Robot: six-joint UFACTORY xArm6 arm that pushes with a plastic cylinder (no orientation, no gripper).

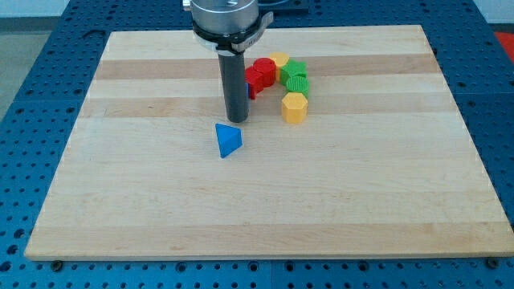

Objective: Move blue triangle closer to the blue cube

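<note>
The blue triangle [228, 140] lies on the wooden board [265, 201], a little left of the middle. My tip [236, 120] stands just above it in the view, slightly to its right, close to it or touching. Only a thin edge of the blue cube shows, just right of the rod; the rod may hide blocks behind it. A cluster sits right of the rod: a red block [260, 76], a yellow block [279, 60] behind it, a green block [295, 76], and a yellow hexagonal block [295, 107] below them.
The board rests on a blue perforated table [48, 64]. The arm's round metal flange [227, 20] hangs over the board's top edge.
</note>
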